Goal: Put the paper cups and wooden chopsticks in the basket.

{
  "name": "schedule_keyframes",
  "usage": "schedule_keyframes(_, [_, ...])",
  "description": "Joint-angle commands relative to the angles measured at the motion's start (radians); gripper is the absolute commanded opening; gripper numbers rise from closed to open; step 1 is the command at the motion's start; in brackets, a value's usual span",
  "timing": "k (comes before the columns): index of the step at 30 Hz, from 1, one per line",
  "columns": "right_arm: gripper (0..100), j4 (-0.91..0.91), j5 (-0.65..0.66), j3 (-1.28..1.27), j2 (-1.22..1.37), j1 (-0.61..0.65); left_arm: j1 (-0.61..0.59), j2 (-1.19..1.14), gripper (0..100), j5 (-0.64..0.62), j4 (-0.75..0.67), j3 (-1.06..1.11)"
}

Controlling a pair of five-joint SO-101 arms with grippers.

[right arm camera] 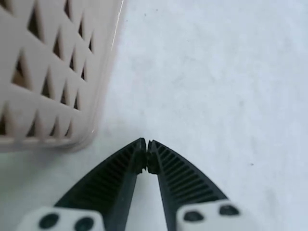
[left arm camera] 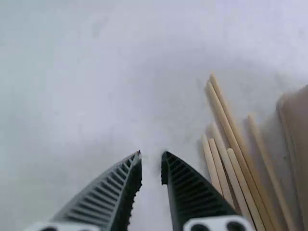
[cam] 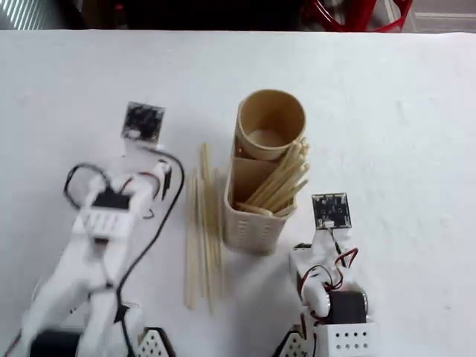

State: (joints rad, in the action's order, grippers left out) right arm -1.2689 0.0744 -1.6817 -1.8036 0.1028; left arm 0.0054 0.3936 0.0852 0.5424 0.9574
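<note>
A pale lattice basket (cam: 249,223) stands at the table's middle. A tan paper cup (cam: 270,126) sits in its far end, and several wooden chopsticks (cam: 284,182) lean in it. More chopsticks (cam: 202,230) lie loose on the table just left of the basket. In the left wrist view these loose chopsticks (left arm camera: 231,159) lie beside my left gripper (left arm camera: 151,155), which is slightly open with nothing between its fingers. My right gripper (right arm camera: 146,143) is shut and empty, low over the table next to the basket wall (right arm camera: 53,72).
The left arm (cam: 100,223) with its black cable stands left of the loose chopsticks. The right arm (cam: 331,297) stands in front of and to the right of the basket. White table surface (cam: 394,134) stretches to the right and far side.
</note>
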Motion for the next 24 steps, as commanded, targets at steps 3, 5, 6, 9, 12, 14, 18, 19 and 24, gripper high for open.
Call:
schedule_keyframes(3, [1.9,-0.004,0.002,-0.009,-0.002,-0.008,0.047,-0.297,8,0.003,0.183,-0.281])
schedule_keyframes(5, [1.9,-0.004,0.002,-0.009,-0.002,-0.008,0.062,-0.315,9,0.002,0.219,-0.305])
schedule_keyframes(6, [1.9,-0.004,0.002,-0.009,-0.002,-0.008,0.073,-0.317,9,0.002,0.229,-0.307])
schedule_keyframes(9, [1.9,-0.004,0.002,-0.009,-0.002,-0.008,0.102,-0.318,9,0.002,0.244,-0.310])
schedule_keyframes(12, [1.9,-0.004,0.002,-0.009,-0.002,-0.008,0.120,-0.321,15,-0.008,0.244,-0.307])
schedule_keyframes(14, [1.9,-0.004,0.002,-0.009,-0.002,-0.008,0.131,-0.325,17,-0.025,0.244,-0.305])
schedule_keyframes(18, [1.9,-0.004,0.002,-0.009,-0.002,-0.008,0.145,-0.328,15,-0.032,0.239,-0.302])
schedule_keyframes(19, [1.9,-0.004,0.002,-0.009,-0.002,-0.008,0.142,-0.329,15,-0.032,0.236,-0.302])
schedule_keyframes(24, [1.9,-0.004,0.002,-0.009,-0.002,-0.008,0.133,-0.420,15,-0.031,0.215,-0.330])
